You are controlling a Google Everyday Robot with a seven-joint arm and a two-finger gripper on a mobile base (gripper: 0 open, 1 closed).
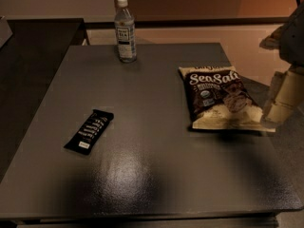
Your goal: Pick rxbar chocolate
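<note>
One gripper (279,101) shows at the right side of the camera view, pale cream blocks on an arm that comes down from the upper right corner. It shows at the right edge of the chip bag (221,99), by the bag's near right corner. It is released; whether it touches the bag cannot be told.

There is one chip bag, lying flat, dark brown above and cream along its lower part. "Sea Salt" reads in large white letters across its top; the smaller print below cannot be read.

There is one rxbar chocolate (89,131), well apart from the bag, to its left and a little nearer the camera. It is a flat black bar lying aslant, with rows of white text too small to read and a small white label at its near end.

There is one clear bottle (125,30) with a white cap, upright, behind and to the left of the bag; its label writing is illegible.

All three rest on one dark grey table (156,175).
</note>
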